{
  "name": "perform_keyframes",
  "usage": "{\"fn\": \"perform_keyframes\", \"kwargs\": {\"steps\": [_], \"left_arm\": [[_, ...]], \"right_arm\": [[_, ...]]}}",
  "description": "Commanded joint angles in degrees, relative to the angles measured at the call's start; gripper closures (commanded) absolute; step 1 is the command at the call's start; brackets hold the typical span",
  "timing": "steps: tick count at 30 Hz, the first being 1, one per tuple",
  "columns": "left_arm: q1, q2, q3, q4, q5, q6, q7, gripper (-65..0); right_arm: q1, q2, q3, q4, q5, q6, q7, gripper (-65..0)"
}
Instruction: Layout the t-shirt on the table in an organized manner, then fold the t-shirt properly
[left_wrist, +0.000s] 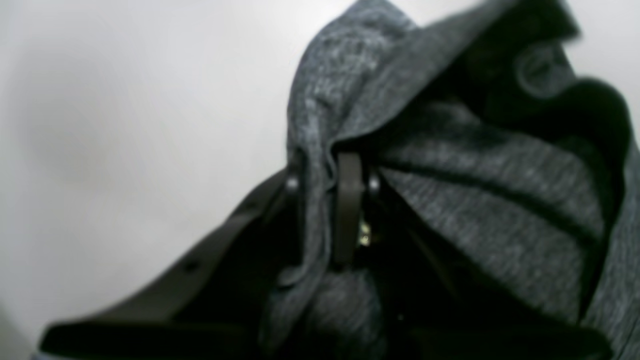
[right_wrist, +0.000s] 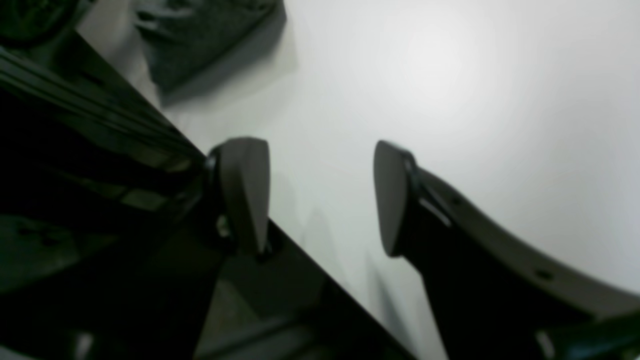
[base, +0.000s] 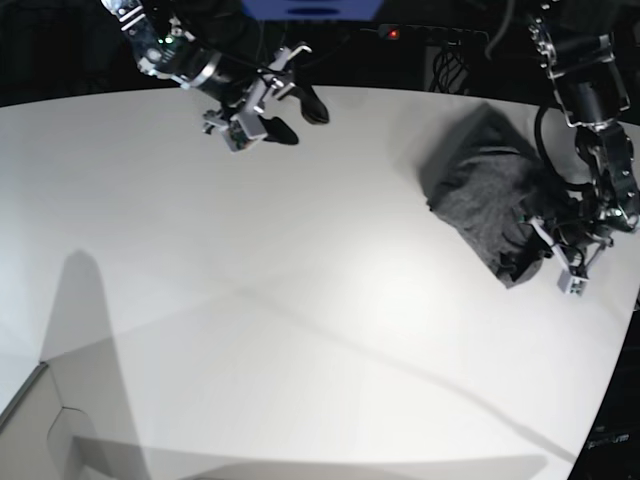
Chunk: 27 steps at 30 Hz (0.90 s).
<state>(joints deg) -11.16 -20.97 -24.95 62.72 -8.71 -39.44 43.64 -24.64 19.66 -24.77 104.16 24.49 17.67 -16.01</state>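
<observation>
Left wrist view, left hand (left_wrist: 330, 200) pinching bunched t-shirt (left_wrist: 480, 200), right hand (right_wrist: 320, 197) wide over table (right_wrist: 450, 75).

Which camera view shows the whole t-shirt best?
The base view: it shows the whole t-shirt bunched up on the table. The left wrist view shows only a blurred fold pinched in the left hand. The right wrist view catches just one corner.

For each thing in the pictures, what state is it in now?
t-shirt: crumpled in a heap, not laid out.
left gripper: shut on a fold of the t-shirt.
right gripper: open, empty, above the table.
table: white; the t-shirt lies near its edge.
</observation>
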Motion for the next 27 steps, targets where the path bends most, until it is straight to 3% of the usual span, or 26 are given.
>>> {"fn": "perform_keyframes", "kwargs": {"steps": [1,6,13,19,27], "left_arm": [[-0.31,-0.43,0.64,0.18,0.93,-0.56,2.03,0.0],[-2.16,-0.17,8.47,1.59,0.4,-0.56,0.71,-0.3],[-3.74,-0.08,24.11,7.39,-7.77,-0.56,0.45,-0.3],[-7.08,3.87,31.41,7.3,-8.65,-0.56,0.45,-0.3],[-12.53,8.62,39.15,7.22,-8.65,-0.56,0.45,-0.3]], "right_arm": [[-0.1,0.52,0.38,1.03,0.78,0.57,1.55,-33.5],[-2.13,1.04,6.62,1.38,0.87,0.57,1.64,-33.5],[-5.03,0.78,16.29,1.38,1.05,0.57,1.64,-33.5],[-6.17,-2.12,21.13,1.38,1.05,0.57,1.28,-33.5],[-6.35,-2.3,21.92,1.38,1.05,0.57,1.28,-33.5]]}}
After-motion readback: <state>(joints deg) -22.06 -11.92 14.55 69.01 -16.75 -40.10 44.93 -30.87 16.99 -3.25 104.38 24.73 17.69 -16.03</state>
